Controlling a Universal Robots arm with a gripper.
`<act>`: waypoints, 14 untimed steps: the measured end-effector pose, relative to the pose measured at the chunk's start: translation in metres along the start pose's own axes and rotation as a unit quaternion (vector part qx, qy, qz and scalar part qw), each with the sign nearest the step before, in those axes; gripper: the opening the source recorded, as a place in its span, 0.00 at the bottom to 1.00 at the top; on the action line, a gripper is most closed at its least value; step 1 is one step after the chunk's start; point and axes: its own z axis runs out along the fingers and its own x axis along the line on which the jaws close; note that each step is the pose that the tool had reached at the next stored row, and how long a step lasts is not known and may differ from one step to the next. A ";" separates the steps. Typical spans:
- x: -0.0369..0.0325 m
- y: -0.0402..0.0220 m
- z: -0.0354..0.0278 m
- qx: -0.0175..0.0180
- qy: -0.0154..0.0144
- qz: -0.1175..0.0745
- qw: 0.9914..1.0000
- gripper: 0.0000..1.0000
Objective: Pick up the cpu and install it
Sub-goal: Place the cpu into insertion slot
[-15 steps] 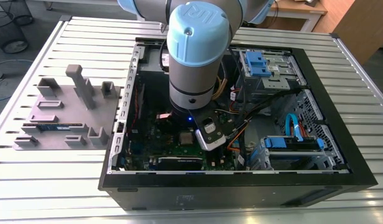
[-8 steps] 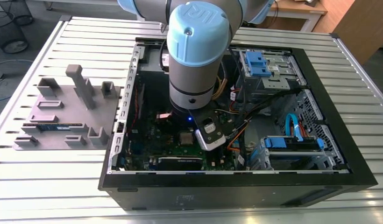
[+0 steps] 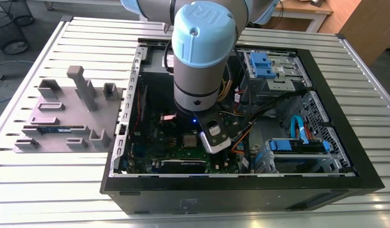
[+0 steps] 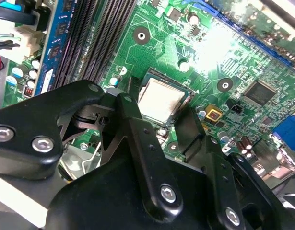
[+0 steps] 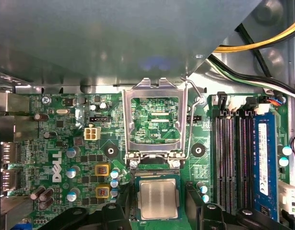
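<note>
While the slatted tabletop [image 3: 49,190] carries the open computer case [image 3: 246,187], the claw [image 5: 159,213] hangs over the green circuit board [image 5: 56,143], spread open and holding nothing. Between its fingers [image 4: 135,134] the square cpu [image 5: 158,197] lies flat in its socket [image 5: 157,176], silvery face up, edges parallel to the memory slots [image 5: 229,158].

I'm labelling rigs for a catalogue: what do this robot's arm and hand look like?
The arm is a silver-grey cylinder with pale blue rounded caps, one bearing raised letters. The hand has black linked bars joined by silver screws.
</note>
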 end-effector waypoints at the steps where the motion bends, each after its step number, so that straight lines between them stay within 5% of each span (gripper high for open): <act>1: -0.0007 0.0000 -0.0001 0.000 0.000 0.000 1.000 0.56; 14: -0.0014 -0.0014 -0.0002 0.001 0.001 0.000 1.000 0.56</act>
